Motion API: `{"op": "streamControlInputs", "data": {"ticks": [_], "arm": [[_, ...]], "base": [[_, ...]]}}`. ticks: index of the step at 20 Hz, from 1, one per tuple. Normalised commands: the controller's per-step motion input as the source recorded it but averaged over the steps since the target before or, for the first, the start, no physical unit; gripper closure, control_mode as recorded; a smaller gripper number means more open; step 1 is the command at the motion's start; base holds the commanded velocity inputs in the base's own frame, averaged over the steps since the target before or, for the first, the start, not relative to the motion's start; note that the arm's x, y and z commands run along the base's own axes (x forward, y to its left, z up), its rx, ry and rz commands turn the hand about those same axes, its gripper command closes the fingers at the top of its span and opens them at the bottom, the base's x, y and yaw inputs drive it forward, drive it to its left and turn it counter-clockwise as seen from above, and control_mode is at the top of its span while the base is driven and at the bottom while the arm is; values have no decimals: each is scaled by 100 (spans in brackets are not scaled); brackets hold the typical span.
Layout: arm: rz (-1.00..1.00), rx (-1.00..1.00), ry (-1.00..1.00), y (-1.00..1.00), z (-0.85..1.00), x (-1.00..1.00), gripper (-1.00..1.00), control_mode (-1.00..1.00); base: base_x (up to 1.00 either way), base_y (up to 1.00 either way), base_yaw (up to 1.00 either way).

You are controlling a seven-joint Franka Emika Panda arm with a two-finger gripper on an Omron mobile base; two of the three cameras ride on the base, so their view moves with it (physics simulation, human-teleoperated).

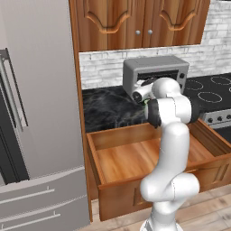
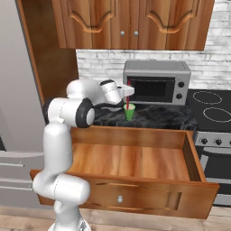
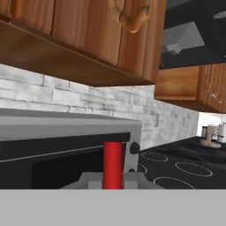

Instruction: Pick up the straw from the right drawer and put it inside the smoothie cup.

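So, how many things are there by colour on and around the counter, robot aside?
Red: 1, the straw, upright over the cup
Green: 1, the smoothie cup
Grey: 1, the microwave
Orange-brown wood: 1, the right drawer, pulled open
Black: 1, the stovetop
Total: 5

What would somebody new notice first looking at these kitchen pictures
Probably the wide right drawer pulled fully open below the counter, its wooden floor bare. Next, the white arm reaching over it, its end effector shut on the red straw, held upright right above the green smoothie cup on the dark counter. Behind the cup sits the grey microwave against the brick wall.
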Motion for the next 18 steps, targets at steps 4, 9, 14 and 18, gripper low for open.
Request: {"op": "streamControlInputs", "data": {"ticks": [4, 9, 14, 18], "arm": [[0, -1, -19, 0, 0, 0, 100, -100], [0, -2, -10, 0, -2, 17, 100, -100], [-1, 0, -2, -5, -32, 11, 100, -100], [-2, 0, 0, -10, -37, 6, 100, -100]], "base": [[0, 0, 0], [0, 0, 0], [0, 0, 0], [0, 0, 0]]}}
